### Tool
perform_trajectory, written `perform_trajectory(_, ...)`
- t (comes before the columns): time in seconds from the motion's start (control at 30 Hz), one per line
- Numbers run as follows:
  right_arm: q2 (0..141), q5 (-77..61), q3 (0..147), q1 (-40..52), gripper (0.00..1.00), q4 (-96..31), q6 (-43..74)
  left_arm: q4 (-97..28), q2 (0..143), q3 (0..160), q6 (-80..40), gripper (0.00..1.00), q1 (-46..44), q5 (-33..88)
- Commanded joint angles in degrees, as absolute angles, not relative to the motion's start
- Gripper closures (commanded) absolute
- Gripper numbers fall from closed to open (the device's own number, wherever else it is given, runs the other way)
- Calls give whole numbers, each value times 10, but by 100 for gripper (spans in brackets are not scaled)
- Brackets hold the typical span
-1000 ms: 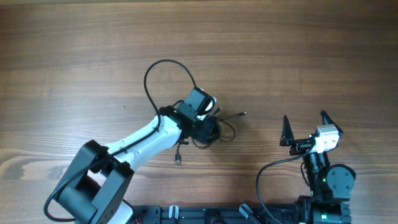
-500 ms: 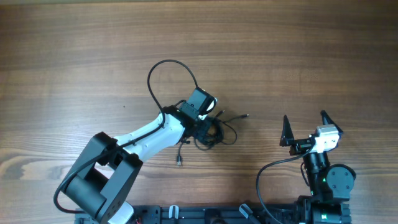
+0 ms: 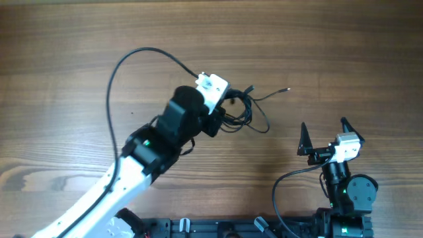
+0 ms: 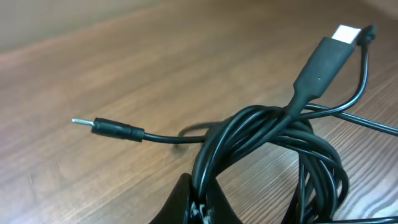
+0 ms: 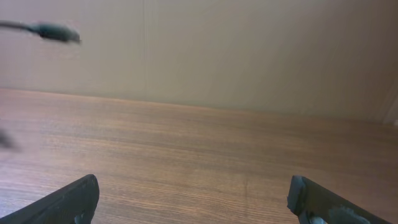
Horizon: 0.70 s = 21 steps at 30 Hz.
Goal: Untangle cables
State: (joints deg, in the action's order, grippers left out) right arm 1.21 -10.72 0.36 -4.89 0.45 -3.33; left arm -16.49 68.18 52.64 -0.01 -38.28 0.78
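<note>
Where the bench runs along its near edge, the right tool is held well above the wood beside its base, jaws spread wide with nothing between them. Its wrist view shows two dark fingertips at the bottom corners and only wood grain in the gap. Farther in and to the left, the left arm reaches diagonally across the bench, and its own thick black lead arches in a big loop on its far side. At the arm's end the left tool is clamped on the cables, a tight bunch of several thin black loops just right of the white wrist camera. The left wrist view has the fingers pinching the bottom of the coil; whether the coil touches the wood I cannot tell. From the coil a flat plug with a pale tip juts toward the upper right, while a thin round plug with a silvery tip points left on a single strand. Farthest out, overhead, one strand leaves the bunch to the right and ends in a small plug end — well apart from the right tool, and showing only as a dark blur in the top left of the right wrist view
</note>
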Motion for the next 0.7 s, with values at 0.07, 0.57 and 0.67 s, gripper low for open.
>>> perform_trajectory(0.07, 6, -115, 3, -51, 0, 8, -41, -170, 607, 533, 9, 96, -385, 26)
perform_trajectory(0.57, 6, -172, 3, -51, 0, 14, 301, -178, 564, 533, -146, 96, -389, -82)
perform_trajectory(0.67, 6, -249, 13, -51, 0, 17, 380, -210, 564, 533, -222, 96, -389, -153)
